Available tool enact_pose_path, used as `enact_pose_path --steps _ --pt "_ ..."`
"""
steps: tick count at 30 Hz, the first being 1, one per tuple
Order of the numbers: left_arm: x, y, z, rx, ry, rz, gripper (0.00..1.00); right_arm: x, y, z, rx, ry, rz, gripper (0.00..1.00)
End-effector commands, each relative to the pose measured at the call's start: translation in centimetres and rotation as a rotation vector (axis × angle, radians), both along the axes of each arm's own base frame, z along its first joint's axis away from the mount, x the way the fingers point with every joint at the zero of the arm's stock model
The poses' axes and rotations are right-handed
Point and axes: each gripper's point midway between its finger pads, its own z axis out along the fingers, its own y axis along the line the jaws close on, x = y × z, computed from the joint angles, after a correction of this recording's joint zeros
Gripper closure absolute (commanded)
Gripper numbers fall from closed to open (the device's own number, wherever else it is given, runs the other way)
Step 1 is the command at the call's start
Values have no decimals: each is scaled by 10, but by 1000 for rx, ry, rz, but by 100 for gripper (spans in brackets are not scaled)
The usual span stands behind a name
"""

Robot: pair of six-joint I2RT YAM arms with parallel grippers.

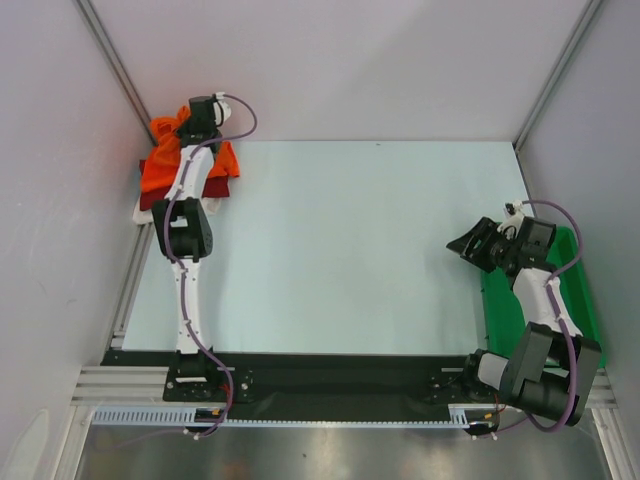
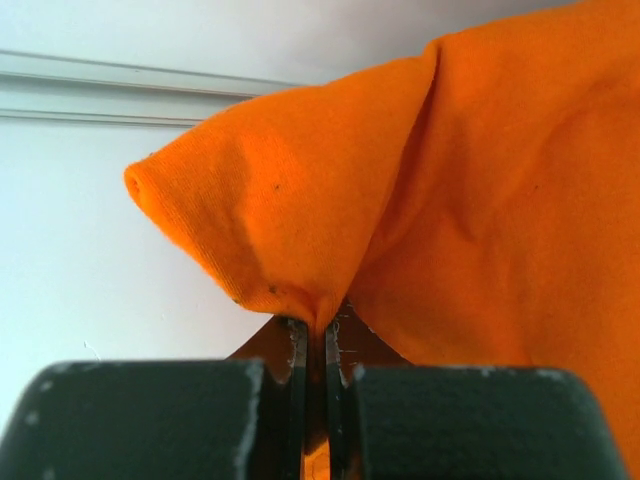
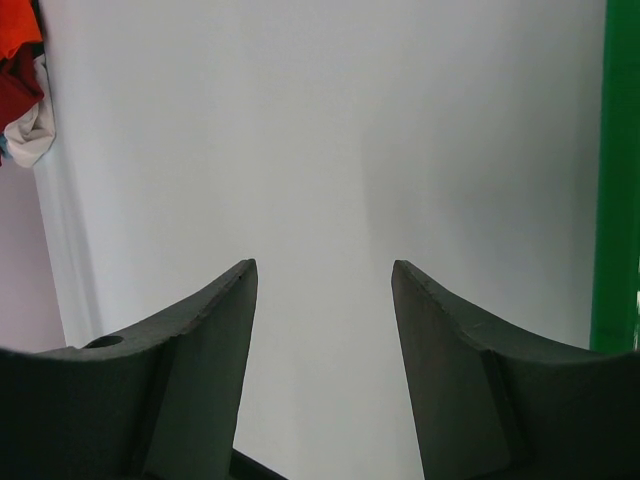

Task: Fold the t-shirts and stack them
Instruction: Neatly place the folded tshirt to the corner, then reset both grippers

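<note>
left jaws: clamped on orange t-shirt (image 2: 480, 200), far-left corner of worktop (image 1: 350, 250) | right jaws: apart, holding nothing, near right edge

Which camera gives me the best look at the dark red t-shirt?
The top external view: the dark red t-shirt lies in the far-left pile, under orange cloth, with the left arm crossing it. The right wrist view catches only a sliver at its left edge; the left wrist view shows only orange cloth.

Mostly hidden: white t-shirt (image 1: 141, 210) under dark red t-shirt (image 1: 150, 201) (edge shows).
</note>
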Motion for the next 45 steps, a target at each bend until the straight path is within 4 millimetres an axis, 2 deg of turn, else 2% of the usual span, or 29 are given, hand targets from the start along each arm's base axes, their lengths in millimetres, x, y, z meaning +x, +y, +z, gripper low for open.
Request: enact_pose_path --steps 1,5,8,12,13,14,16,18,19,21,24,25,26,28,29,30,31,32,34,35,36,37,38,39,40,42,43,44,45 --pt "-1 21 44 11 -132 62 100 -2 -4 5 -14 -28 -9 38" --pt "-8 37 39 15 -118 101 99 -5 -4 2 -7 -20 -16 38" --pt "-10 47 49 38 -148 122 93 -6 -4 0 0 -18 -17 38" --pt "-13 61 60 67 -188 158 93 -4 -4 1 -2 -22 -17 38" --pt "-14 64 63 69 -198 166 89 -4 -5 1 -1 -22 -17 38" --pt "-15 68 62 70 -191 171 80 -4 -5 1 -2 -24 -16 38" --pt "-18 69 62 85 -184 177 54 -4 -5 2 -1 -25 -18 38" --pt "-18 68 65 97 -187 184 33 -6 -5 0 1 -20 -22 38" --pt "-18 63 66 101 -186 181 9 -7 -6 1 1 -23 -23 38" --pt "-16 43 74 88 -223 165 1 -8 -6 1 4 -26 -24 38" --pt "-16 -4 90 -22 -286 106 0 -8 -7 3 3 -33 -27 38" --pt "-20 -8 91 -48 -279 101 0 -6 -8 7 0 -47 -24 38" --pt "-19 -51 103 -82 -292 25 0 -6 -8 10 -8 -59 -17 37" --pt "-26 -84 111 -156 -316 -22 0 -1 -11 21 -32 -97 -12 34" --pt "-34 -115 122 -211 -319 -98 0 2 -11 26 -43 -115 -2 29" --pt "-41 -131 123 -275 -332 -110 0 6 -12 30 -57 -132 1 24" --pt "-49 -146 119 -315 -304 -130 0 9 -12 34 -74 -144 5 2" --pt "-60 -173 129 -377 -300 -191 0 16 -17 40 -104 -163 -9 0" --pt "-81 -206 114 -502 -235 -209 0 28 -18 52 -152 -191 -16 0" --pt "-94 -215 125 -555 -242 -220 0 32 -17 57 -173 -207 -13 0" --pt "-107 -232 117 -673 -204 -229 0 36 -17 62 -210 -227 -12 0" --pt "-118 -241 105 -722 -164 -232 0 41 -15 64 -258 -238 -22 0" --pt "-133 -244 120 -773 -186 -241 0 45 -16 72 -288 -270 -23 0" --pt "-142 -254 119 -852 -185 -242 0 47 -15 74 -321 -287 -19 0" --pt "-157 -254 120 -881 -181 -248 0 51 -25 73 -375 -278 -77 0" --pt "-169 -258 124 -948 -200 -242 0 52 -27 73 -437 -273 -116 0" --pt "-177 -258 116 -961 -182 -236 0 52 -45 70 -507 -239 -206 0" --pt "-184 -259 130 -981 -214 -263 0 49 -48 67 -545 -214 -219 0" --pt "-188 -262 135 -993 -227 -296 0 47 -56 72 -588 -207 -251 0"
